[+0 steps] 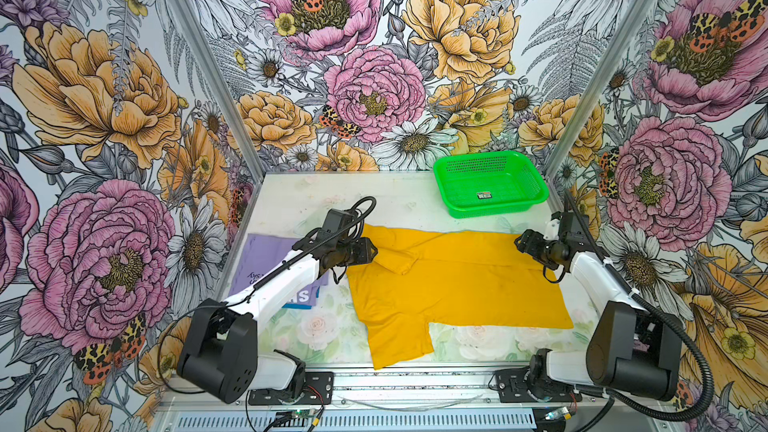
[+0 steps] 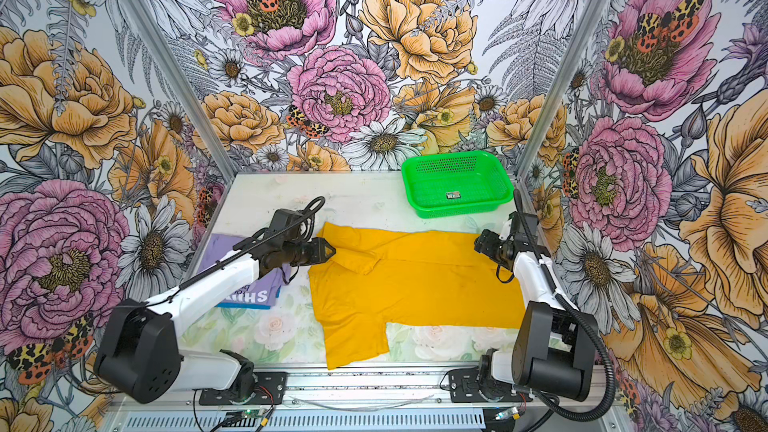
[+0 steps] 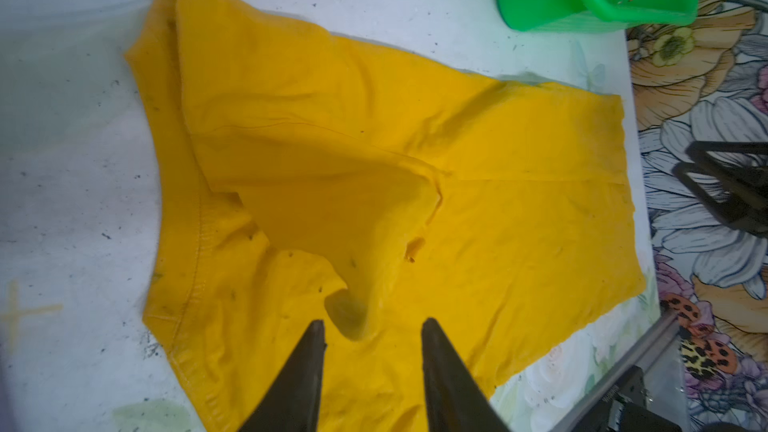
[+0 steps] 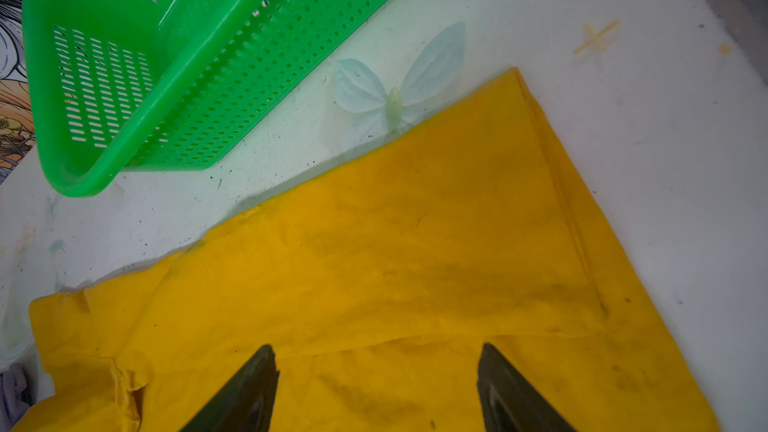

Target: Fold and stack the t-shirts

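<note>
A mustard-yellow t-shirt lies spread across the middle of the table, collar end to the left. One sleeve is folded in over its body and the other sleeve points at the front edge. My left gripper hovers open at the shirt's left end, just short of a raised fold, holding nothing. My right gripper stands open over the shirt's far right corner, empty. A lavender t-shirt with dark print lies at the left under my left arm, on a blue one.
A green mesh basket stands at the back right, close behind the yellow shirt's far edge. The floral walls close in on three sides. Bare table shows at the front left, ahead of the metal rail.
</note>
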Tool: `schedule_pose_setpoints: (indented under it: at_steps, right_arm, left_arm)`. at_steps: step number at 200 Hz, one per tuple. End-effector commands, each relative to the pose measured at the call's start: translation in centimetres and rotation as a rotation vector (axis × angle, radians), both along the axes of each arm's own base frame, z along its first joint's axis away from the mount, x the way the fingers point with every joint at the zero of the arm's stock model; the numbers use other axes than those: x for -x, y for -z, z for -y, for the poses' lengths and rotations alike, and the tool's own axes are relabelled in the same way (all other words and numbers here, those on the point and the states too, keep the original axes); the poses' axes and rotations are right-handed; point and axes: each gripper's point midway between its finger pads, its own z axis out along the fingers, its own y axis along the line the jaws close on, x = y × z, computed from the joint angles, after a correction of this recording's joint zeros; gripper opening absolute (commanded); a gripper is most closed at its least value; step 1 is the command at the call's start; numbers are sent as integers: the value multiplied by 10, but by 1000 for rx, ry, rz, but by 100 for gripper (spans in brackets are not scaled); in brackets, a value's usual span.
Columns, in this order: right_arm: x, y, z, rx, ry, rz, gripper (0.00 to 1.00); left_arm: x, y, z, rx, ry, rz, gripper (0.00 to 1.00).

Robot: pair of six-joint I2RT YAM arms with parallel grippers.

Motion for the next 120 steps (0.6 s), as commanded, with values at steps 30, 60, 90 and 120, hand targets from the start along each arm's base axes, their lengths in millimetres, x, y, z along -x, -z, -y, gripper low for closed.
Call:
schedule_pose_setpoints:
  at_steps: [30,60,90,120]
  right_arm:
    - [-5,-9,-20,4,-62,39,77]
    - [-3,-5,-59,-17,-164,26,78]
    - [4,3,-148,-41,-385,-12,75]
    - [8,20,-235,-43,-552,-39,64]
  left_arm:
    - [29,-24,-28,112,-72,-30,92]
    - [21,-10,-8,88,6,-70,93]
    - [8,16,2,90,-5,-90,93]
    - [-7,30,-1,90,-50,-90,93]
